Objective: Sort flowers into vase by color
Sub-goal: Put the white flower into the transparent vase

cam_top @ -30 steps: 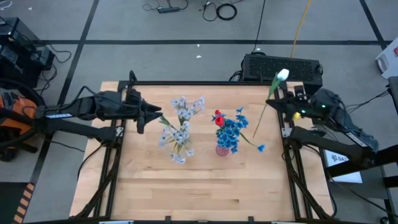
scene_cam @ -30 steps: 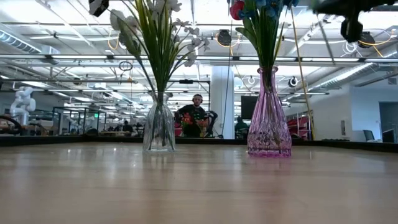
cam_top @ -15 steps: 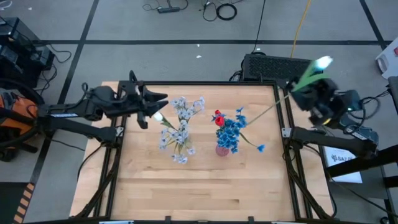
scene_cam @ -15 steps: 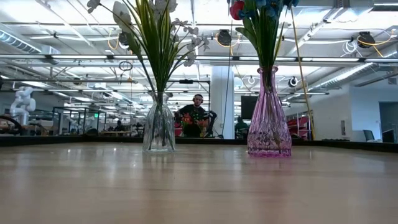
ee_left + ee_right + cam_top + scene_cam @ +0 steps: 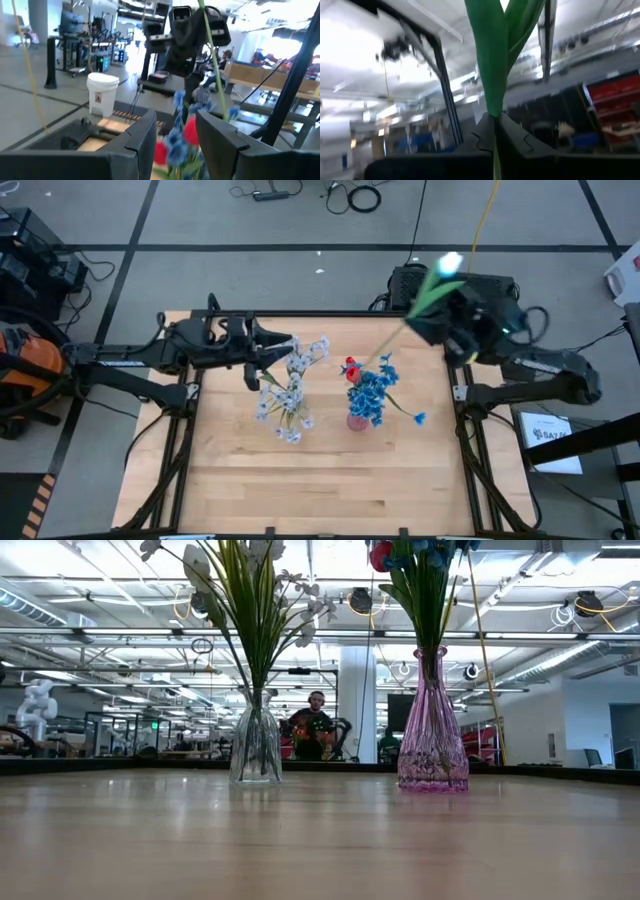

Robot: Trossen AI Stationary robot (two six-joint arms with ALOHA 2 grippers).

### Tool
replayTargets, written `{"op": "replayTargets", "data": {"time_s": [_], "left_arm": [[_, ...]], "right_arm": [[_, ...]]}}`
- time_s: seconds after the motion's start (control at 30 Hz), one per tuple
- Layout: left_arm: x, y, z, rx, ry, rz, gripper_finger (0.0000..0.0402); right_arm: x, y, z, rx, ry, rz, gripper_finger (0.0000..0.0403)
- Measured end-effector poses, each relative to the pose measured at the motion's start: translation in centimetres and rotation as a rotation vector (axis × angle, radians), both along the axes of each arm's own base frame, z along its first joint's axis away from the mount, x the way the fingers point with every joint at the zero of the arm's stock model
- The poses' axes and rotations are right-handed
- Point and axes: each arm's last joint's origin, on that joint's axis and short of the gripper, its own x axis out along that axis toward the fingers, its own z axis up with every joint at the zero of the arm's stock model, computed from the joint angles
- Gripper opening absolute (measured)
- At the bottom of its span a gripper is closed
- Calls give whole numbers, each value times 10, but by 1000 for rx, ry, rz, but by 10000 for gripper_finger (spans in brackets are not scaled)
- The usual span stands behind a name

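Right hand [image 5: 432,320] now inward, clamped on white tulip [image 5: 449,264] (stem slanting, bud outward); left hand [image 5: 283,352] apart.

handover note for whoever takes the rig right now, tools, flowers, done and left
Right tool: shut on the white tulip by its green stem, raised over the table's far right corner.
Left tool: open, holding nothing, hovering at the lavender-white sprays.
Clear vase: holds the lavender-white sprays.
Pink vase: holds the blue sprays and two red tulips.
Done: those flowers are in vases.
Left: the white tulip is not yet in a vase; the clear vase with the pale flowers looks the likely spot.
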Motion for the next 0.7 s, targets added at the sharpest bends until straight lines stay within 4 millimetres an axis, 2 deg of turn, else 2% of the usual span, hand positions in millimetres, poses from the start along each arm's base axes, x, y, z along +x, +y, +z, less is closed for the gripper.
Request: {"op": "replayTargets", "data": {"time_s": [0.2,0.3,0.4,0.53,0.7], "left_arm": [[13,-2,21,96,-17,-67,143],[22,-3,26,116,-17,-99,143],[28,-3,27,117,-13,-107,143],[35,-4,28,115,-8,-131,143],[40,-4,24,109,15,-138,143]], "right_arm": [[67,-5,26,-112,242,-10,0],[92,-3,36,-175,304,16,0],[113,0,42,-230,348,39,0],[138,4,36,-281,425,54,0],[155,8,32,-317,432,63,0]]}}
